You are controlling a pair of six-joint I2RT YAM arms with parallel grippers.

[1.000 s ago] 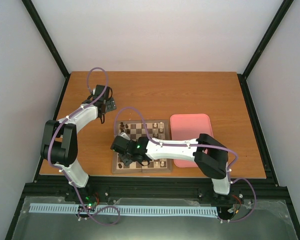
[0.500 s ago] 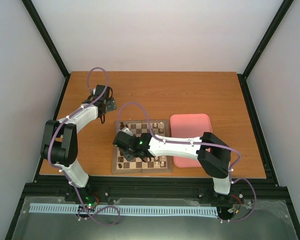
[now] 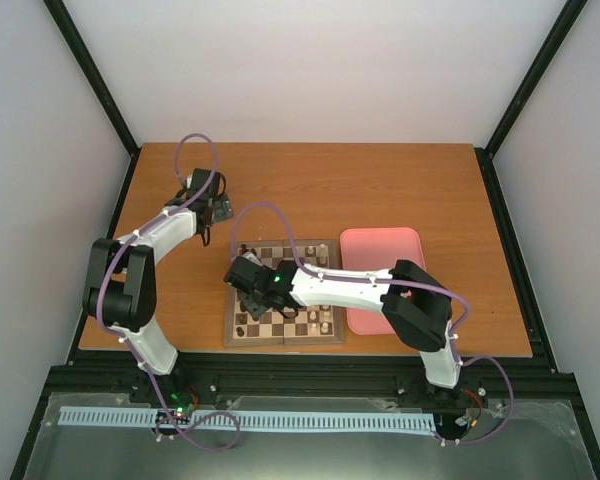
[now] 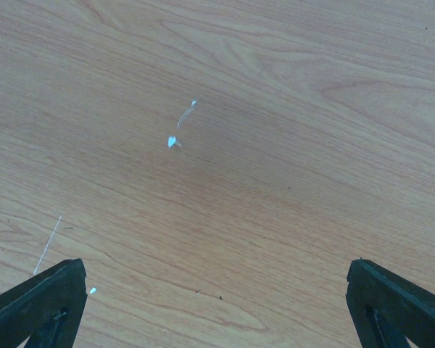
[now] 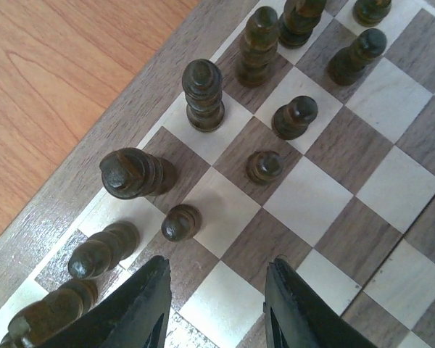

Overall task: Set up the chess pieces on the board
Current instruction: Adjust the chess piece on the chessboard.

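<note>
Shifted since a second ago, on the right gripper (image 3: 242,277): from the near-left part of the square wooden chessboard with light and dark brown checks and a tan border (image 3: 285,343) to farther up its left side. Hovering above that left edge, black fingers (image 5: 148,304) parted, nothing between them, only bare squares under the gap.

Just ahead of the fingertips, in the right wrist view, small dark brown chess pieces (image 5: 203,94) standing upright on the squares next to the border. Taller ones in the file nearest the border, shorter round-headed ones one square in. Closest to the fingers, a round-headed pawn (image 5: 181,221), just beyond one fingertip and not touched.

From overhead, more pieces on the near and far rows, too small to sort. Just beside the board on its right, a pink rounded tray (image 3: 380,255).

At the far left of the brown wooden table (image 3: 400,185), well apart from the board, the left gripper (image 3: 212,212). Dark fingers (image 4: 43,304) spread wide over bare wood, holding nothing.
</note>
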